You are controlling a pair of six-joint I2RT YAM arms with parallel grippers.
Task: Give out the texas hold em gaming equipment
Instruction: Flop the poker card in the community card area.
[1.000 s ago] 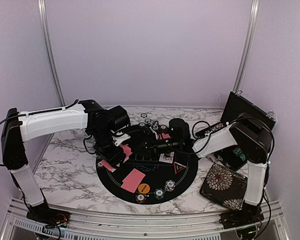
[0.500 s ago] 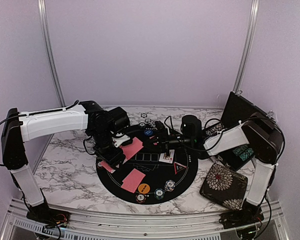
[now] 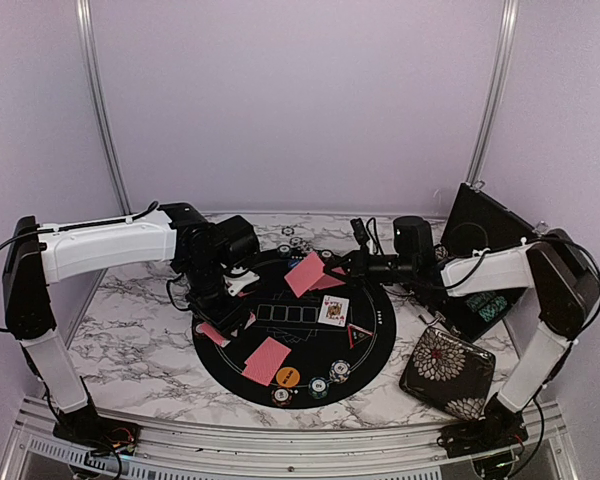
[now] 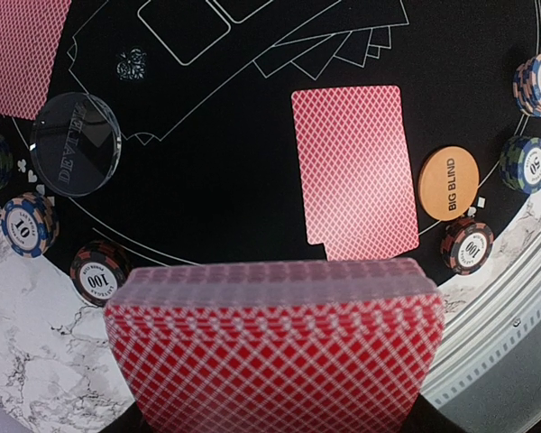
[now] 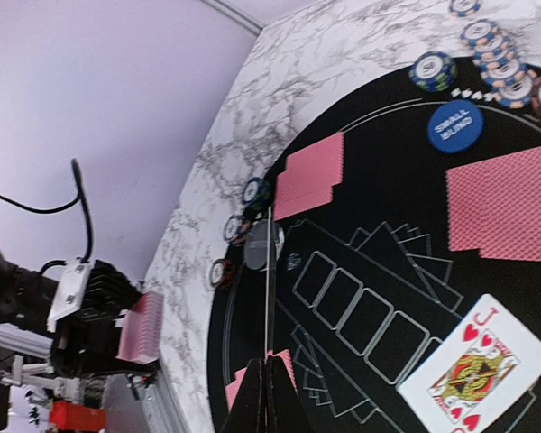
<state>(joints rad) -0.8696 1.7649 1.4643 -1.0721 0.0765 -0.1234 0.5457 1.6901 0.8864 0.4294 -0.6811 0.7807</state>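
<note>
- Currently right gripper (image 5: 268, 392) has its fingers pressed together on one card (image 3: 304, 273). It's pinched by an edge and hangs in the air over the far side of the mat (image 3: 380, 335); my wrist view sees it edge-on.
- Risk: a grip that thin could let the card twist or slip, so it flutters down face up or lands off its seat.
- Risk: two face-down cards (image 5: 509, 212) lie close below it. If this one isn't meant for them, a sloppy release stacks it on top. A low pass could also drag them.
- Risk: small blind (image 5: 455, 124) and far chips (image 5: 487, 41) sit near that seat, and a low sweep would knock the stacks.
- Meanwhile left gripper (image 4: 275, 410) clamps the deck (image 4: 275, 352) by its sides, above the mat's left part, fingers mostly hidden behind it. With a loose squeeze, cards spill over the near card (image 4: 352, 171) and big blind (image 4: 451, 183).
- Both wrists work over one small mat, so I'd watch for arm contact if they cross.
</note>
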